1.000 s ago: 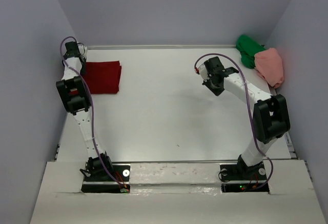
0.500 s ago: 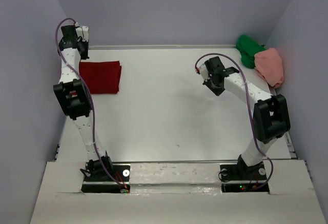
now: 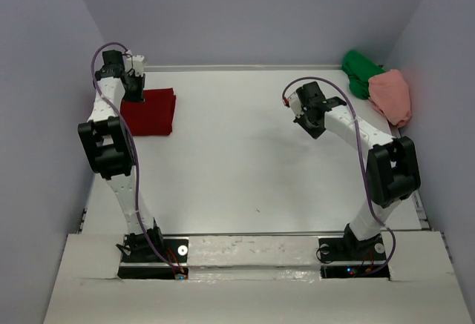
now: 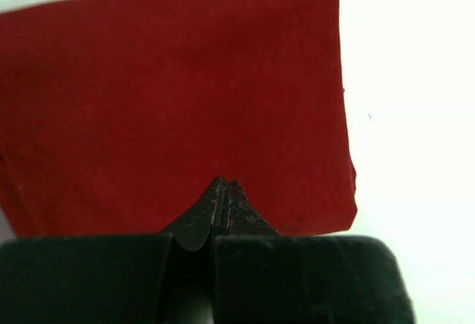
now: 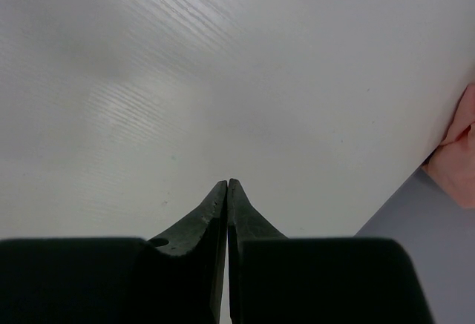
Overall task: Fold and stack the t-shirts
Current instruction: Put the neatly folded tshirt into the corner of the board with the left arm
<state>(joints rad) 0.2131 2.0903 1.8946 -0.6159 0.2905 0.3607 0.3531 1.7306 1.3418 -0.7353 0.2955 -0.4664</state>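
The dark red t-shirt lies folded into a flat rectangle at the table's far left; in the left wrist view the dark red t-shirt fills much of the frame. My left gripper hovers above its far edge, shut and empty. The bright green t-shirt and the salmon pink t-shirt sit crumpled together at the far right corner. A pink edge of the salmon t-shirt shows in the right wrist view. My right gripper hangs over bare table right of centre, shut on nothing.
Grey walls enclose the white table on the left, back and right. Both arm bases are bolted at the near edge. A slice of the grey wall appears close by in the right wrist view.
My left gripper has swung from the far left edge toward the right and now sits over the red t-shirt's far edge. The right arm has stayed in place.
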